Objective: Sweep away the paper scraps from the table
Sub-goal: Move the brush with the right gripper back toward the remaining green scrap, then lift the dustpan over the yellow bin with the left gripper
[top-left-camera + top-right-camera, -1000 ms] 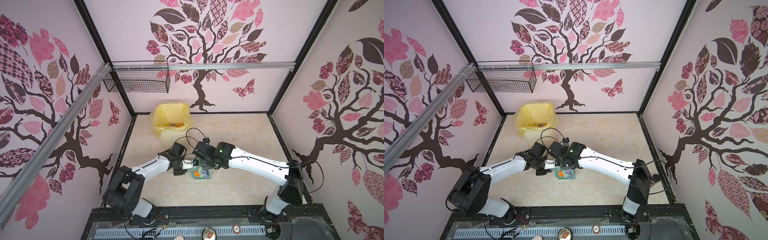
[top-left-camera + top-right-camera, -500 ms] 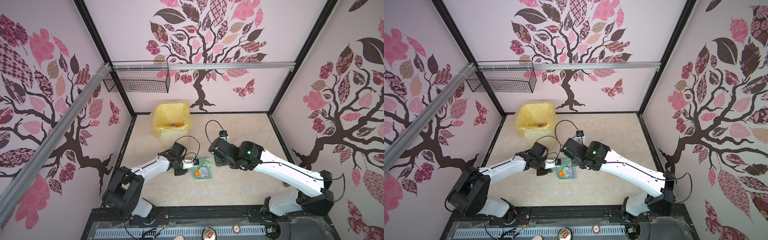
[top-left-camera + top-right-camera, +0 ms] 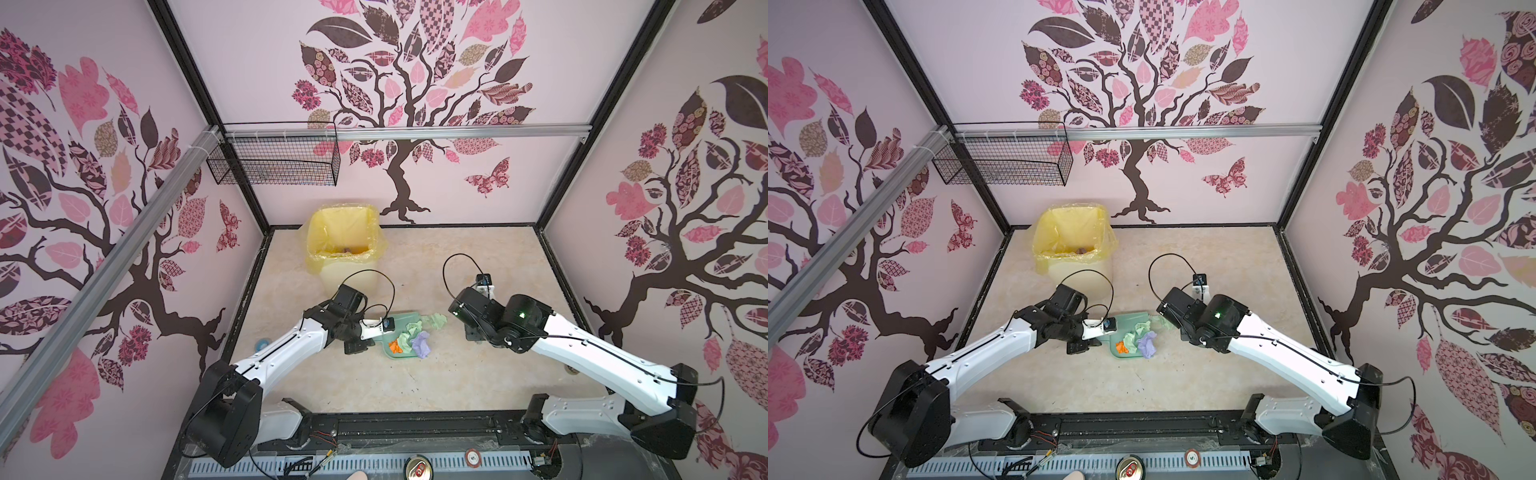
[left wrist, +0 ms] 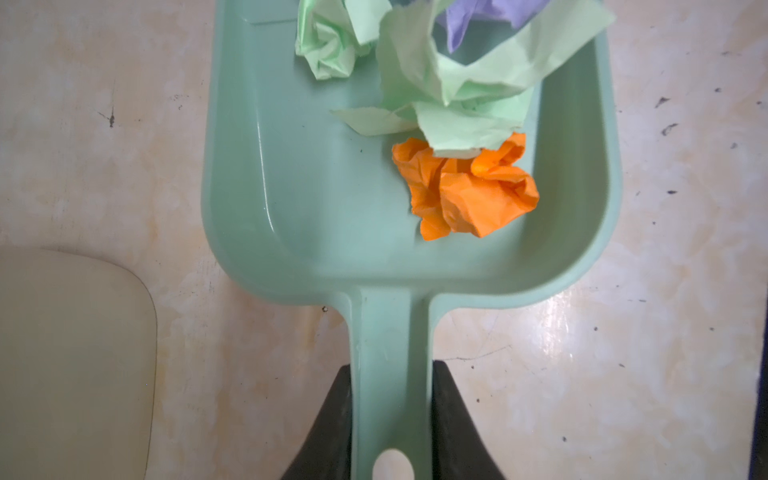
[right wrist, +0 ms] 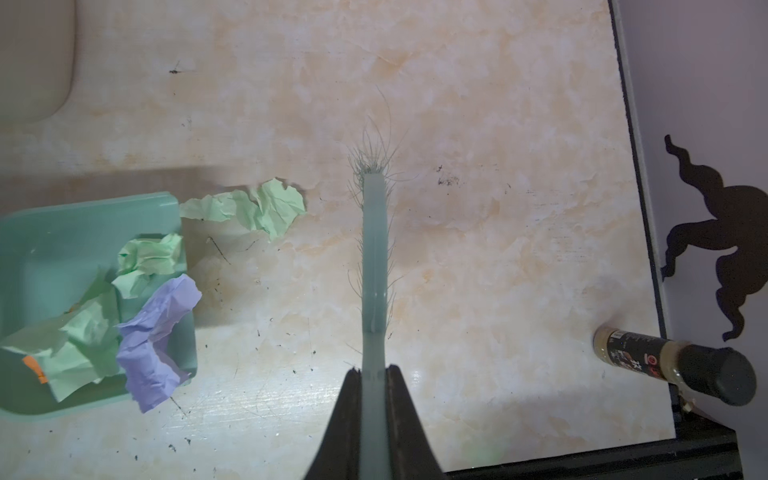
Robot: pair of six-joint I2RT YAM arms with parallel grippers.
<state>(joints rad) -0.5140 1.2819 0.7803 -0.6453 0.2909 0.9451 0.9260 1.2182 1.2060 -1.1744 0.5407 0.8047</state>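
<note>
Paper scraps [image 3: 420, 345]: crumpled orange, lilac and pale green wads lay in the dustpan [image 4: 299, 187].
Stray green wad [image 3: 434, 321]: on the bench [image 3: 457, 266], at the dustpan's mouth.

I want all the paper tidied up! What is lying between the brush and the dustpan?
One crumpled pale green paper scrap lies on the table, right beside the dustpan corner and short of the brush. The right wrist view shows it best.
</note>
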